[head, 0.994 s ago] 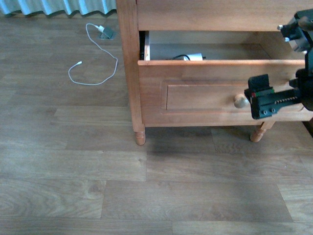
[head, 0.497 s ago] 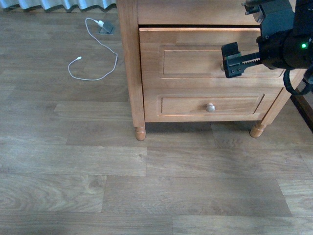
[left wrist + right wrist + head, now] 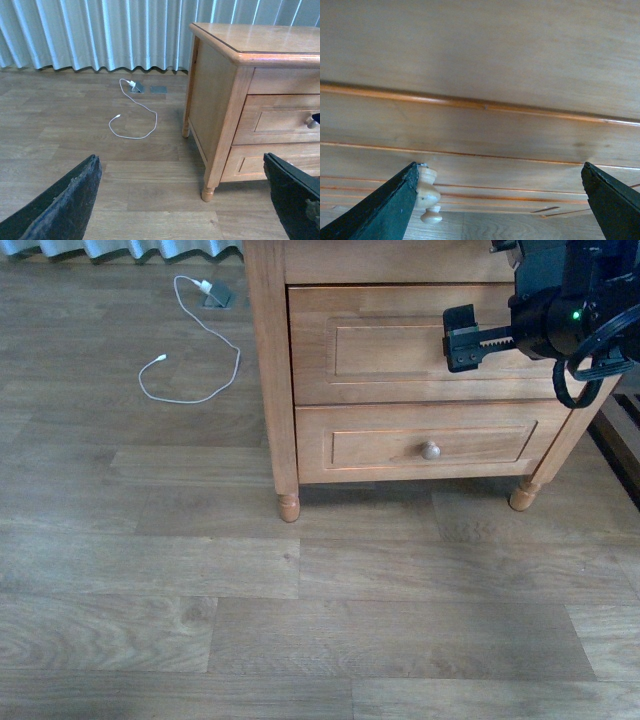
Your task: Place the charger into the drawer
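I note, working from the left, a thin white cable (image 3: 190,345) lying loose on the floor, well apart from the wooden cabinet (image 3: 268,380); it plays no part in the task. A second ago the drawer (image 3: 420,345) stood pulled out, with the charger lying inside at the front. Half a second ago it was nearly home, and it now sits flush with the cabinet front. The charger is out of sight in every view; I judge it is shut inside, which would leave the task essentially complete.

The right pincer (image 3: 462,338) is at the drawer front, about where the knob should be. Its jaws are spread wide in the right wrist view, gripping nothing. That view also shows the knob (image 3: 427,194) just beside one jaw, which the front view hides. The left wrist view alone shows the left pincer (image 3: 185,200), jaws wide apart and empty, hanging well clear of the cabinet.
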{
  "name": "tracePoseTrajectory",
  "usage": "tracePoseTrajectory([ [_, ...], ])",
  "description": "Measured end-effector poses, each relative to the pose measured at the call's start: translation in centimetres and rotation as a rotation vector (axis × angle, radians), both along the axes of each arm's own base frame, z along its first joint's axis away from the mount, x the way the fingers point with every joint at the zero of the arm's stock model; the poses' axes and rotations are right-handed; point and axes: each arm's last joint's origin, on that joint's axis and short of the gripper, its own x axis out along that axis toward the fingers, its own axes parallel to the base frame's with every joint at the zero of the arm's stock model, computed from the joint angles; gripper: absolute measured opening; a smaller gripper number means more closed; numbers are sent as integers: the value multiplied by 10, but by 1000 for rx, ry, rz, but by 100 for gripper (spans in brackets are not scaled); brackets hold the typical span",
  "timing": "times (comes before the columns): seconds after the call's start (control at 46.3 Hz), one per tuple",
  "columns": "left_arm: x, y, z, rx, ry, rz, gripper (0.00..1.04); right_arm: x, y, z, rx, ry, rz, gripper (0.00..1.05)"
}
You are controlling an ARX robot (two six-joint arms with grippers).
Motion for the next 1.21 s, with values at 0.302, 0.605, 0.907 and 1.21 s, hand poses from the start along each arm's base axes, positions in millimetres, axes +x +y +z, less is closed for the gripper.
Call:
tracePoseTrajectory([
  [0.302, 0, 0, 0, 0, 0, 0, 99, -83, -31, 48, 67, -34, 3, 96],
  [0.605, 0, 0, 0, 0, 0, 0, 99, -202, -59, 91, 152, -74, -25, 96],
  [0.907, 0, 0, 0, 0, 0, 0, 99, -287, -74, 94, 194, -162, -81, 96],
  [1.21, 0, 0, 0, 0, 0, 0, 99, -294, -69, 89, 183, -370, -82, 79],
])
